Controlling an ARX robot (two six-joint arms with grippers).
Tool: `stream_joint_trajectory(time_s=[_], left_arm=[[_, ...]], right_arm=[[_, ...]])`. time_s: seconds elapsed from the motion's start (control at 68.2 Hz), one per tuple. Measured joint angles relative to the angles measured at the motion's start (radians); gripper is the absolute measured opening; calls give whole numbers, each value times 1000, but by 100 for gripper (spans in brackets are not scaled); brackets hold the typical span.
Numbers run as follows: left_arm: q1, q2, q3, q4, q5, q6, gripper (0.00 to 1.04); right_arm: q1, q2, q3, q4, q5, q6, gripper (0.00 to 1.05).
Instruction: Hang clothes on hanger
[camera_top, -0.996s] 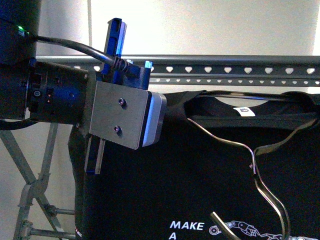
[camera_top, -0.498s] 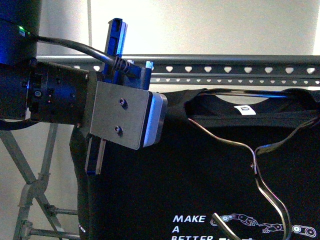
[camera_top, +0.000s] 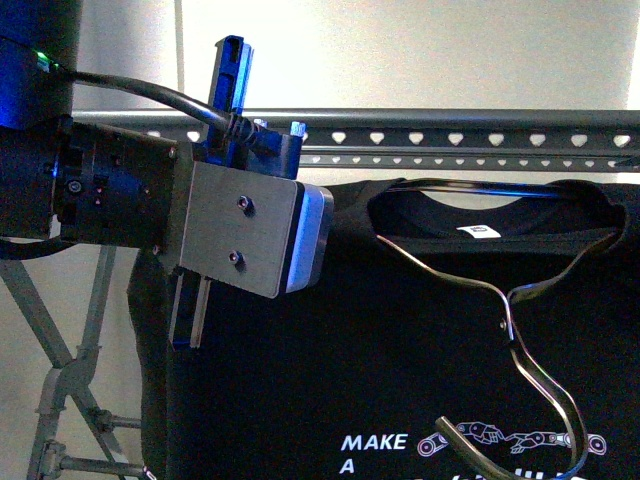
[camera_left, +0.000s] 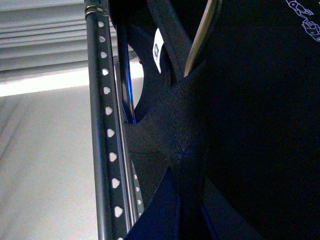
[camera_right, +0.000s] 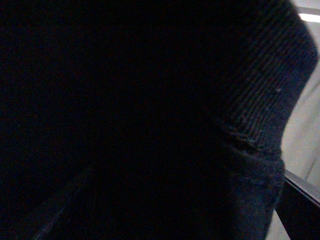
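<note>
Left gripper (camera_left: 186, 172) pinches a bunched fold of the black T-shirt (camera_top: 400, 340) at the shoulder beside the neck. Its dark-blue fingers (camera_left: 160, 215) are drawn together on the cloth, and creases spread out from the grip. In the front view the left arm (camera_top: 110, 190) reaches in with its grey camera plate (camera_top: 240, 230) turned toward the viewer, hiding the fingertips. The shirt's shoulder sits right against the far edge of that plate. From the gripper the shirt spreads toward the robot's right and hangs down, with the white neck label (camera_top: 483, 231) inside the collar and the "MAKE A" print (camera_top: 375, 450) lower on the chest. A silver wire hanger (camera_top: 512, 320) passes through the neck opening, its hook curling down over the chest. Just past the gripper, behind and slightly above the collar, runs the clothes rack (camera_top: 450, 122). Its rails are punched with heart-shaped holes (camera_top: 416, 138), and its crossed legs (camera_top: 70, 370) stand below the arm. The shirt is near the rail; whether they touch cannot be told. The right wrist view is dark, and the right gripper does not show in the front view.
</note>
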Motion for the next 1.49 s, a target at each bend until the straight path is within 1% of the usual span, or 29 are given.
stream_joint_trajectory(time_s=[0.029,0.088,0.103,0.161,0.176,0.234,0.322,0.337,0.571,0.601,0.615,0.674,0.777,0.791,0.821,0.923,0.938,0.982,0.996,1.04,1.055,1.128,1.143,1.216,1.231,1.245,1.275,1.348,1.495], left_arm=[[0,0,0,0,-1,0,5],[0,0,0,0,-2,0,5],[0,0,0,0,-2,0,5],[1,0,0,0,-2,0,5],[1,0,0,0,-2,0,5],[1,0,0,0,-2,0,5],[0,0,0,0,-2,0,5],[0,0,0,0,-2,0,5],[0,0,0,0,-1,0,5],[0,0,0,0,0,-1,7],[0,0,0,1,3,-1,11],[-1,0,0,3,5,-2,18],[-1,0,0,3,6,-2,31],[-1,0,0,3,6,-2,34],[0,0,0,3,6,-2,38],[0,0,0,3,6,-2,51],[0,0,0,3,6,-2,54],[-1,0,0,3,6,-2,60],[-1,0,0,3,6,-1,63],[-1,0,0,3,7,-2,69],[-1,0,0,3,7,-2,72],[-1,0,0,3,7,-2,81],[-1,0,0,3,7,-2,85],[-1,0,0,3,7,-2,94],[-1,0,0,3,7,-2,98],[-1,0,0,3,7,-2,99],[-1,0,0,3,7,-1,100],[0,0,0,3,6,-1,98],[0,0,0,5,6,-1,98]], right_arm=[[2,4,6,-4,5,2,97],[7,11,18,-15,12,6,89],[8,13,21,-17,14,7,86],[10,19,27,-18,19,12,79],[10,22,30,-23,21,14,75],[9,25,35,-34,23,18,67],[6,30,41,-42,23,20,56],[5,32,42,-42,23,23,53],[-11,37,46,-43,10,46,24],[-13,37,46,-42,9,50,21],[-14,37,46,-41,4,53,17],[-14,37,46,-41,1,65,12],[-17,37,46,-44,-3,76,10],[-18,37,46,-49,-4,76,10],[-19,37,46,-56,-8,74,10],[-20,36,47,-93,-12,66,9],[-20,36,47,-107,-12,64,9],[-20,35,48,-134,-11,61,9],[-20,35,50,-154,-10,58,9],[-19,32,55,-193,-8,50,9],[-19,30,59,-224,-1,48,9],[-16,24,72,-303,18,48,9],[-15,22,78,-338,27,50,9],[-11,13,89,-425,42,56,9],[-10,10,93,-461,47,63,9],[-9,8,95,-478,48,67,9],[-7,4,100,-524,50,84,9],[-5,-4,105,-599,43,127,9],[-6,-21,105,-689,-2,226,9]])
